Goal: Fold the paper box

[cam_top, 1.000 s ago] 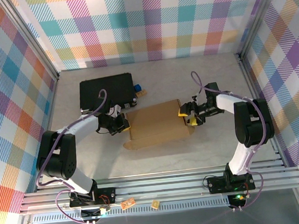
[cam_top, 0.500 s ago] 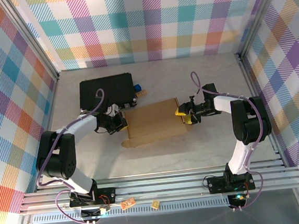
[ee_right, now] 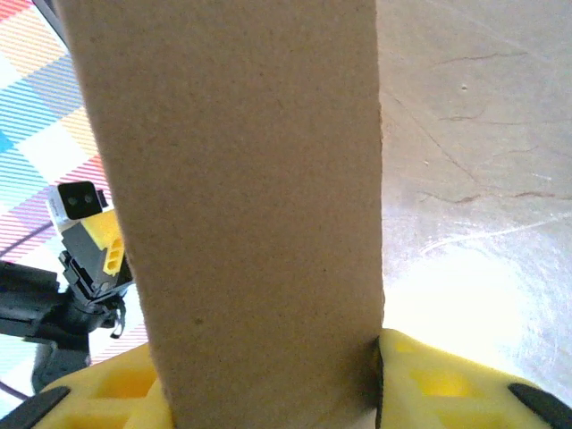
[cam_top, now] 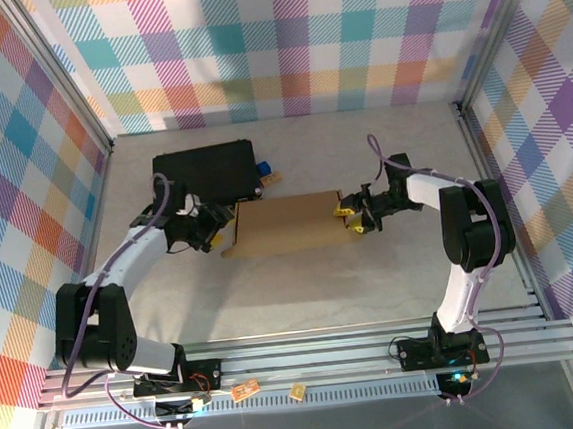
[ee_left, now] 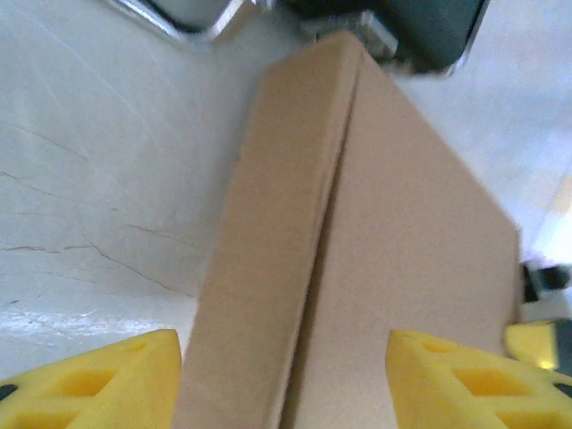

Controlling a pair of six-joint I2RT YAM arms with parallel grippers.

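The paper box (cam_top: 287, 224) is a flat brown cardboard piece lying mid-table between the two arms. My left gripper (cam_top: 214, 226) is at its left end, open. In the left wrist view its yellow fingertips (ee_left: 89, 384) stand wide apart astride the box (ee_left: 357, 250), which shows a folded strip along one side. My right gripper (cam_top: 351, 219) is at the box's right end. In the right wrist view both yellow pads (ee_right: 429, 384) press against the sides of the cardboard wall (ee_right: 250, 179), so my right gripper (ee_right: 268, 393) is shut on it.
A black rectangular case (cam_top: 206, 174) lies behind the left gripper, close to the box's back left corner, with a small blue item (cam_top: 262, 166) at its right side. Checked walls and metal frame rails (cam_top: 299, 359) enclose the table.
My left gripper has opened, with its fingertips astride the box's left end. My right gripper has closed on the right end. The box has shifted toward the back.
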